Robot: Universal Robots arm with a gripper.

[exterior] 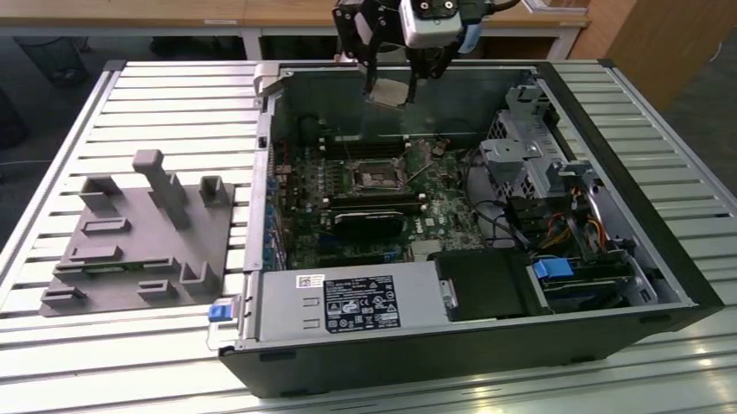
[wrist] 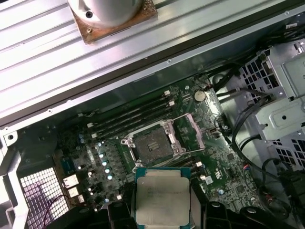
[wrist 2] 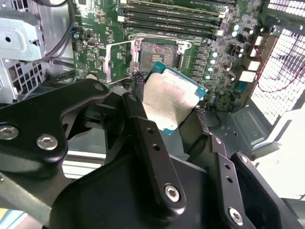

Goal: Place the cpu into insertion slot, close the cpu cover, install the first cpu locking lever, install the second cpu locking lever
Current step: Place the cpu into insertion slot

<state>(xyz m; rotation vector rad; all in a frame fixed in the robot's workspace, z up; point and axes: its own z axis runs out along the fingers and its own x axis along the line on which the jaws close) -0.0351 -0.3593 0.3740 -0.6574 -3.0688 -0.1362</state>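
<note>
Slatted table (exterior: 173,95) under open computer case (exterior: 461,358), insertion slot (wrist: 151,143) uncovered inside, hand (exterior: 394,90) tight around cpu (wrist: 162,195) overhead.

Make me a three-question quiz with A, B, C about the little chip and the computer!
1. Where is the cpu? A) on the table B) in the pincer C) under the case
2. What colour is the circuit board? A) red B) green C) yellow
3. How is the insertion slot? A) empty B) filled C) covered

Answers:
1. B, the pincer grips it by two edges.
2. B, it shows green in both wrist views.
3. A, its dark centre lies bare, with the cpu cover flipped open beside it.
</note>
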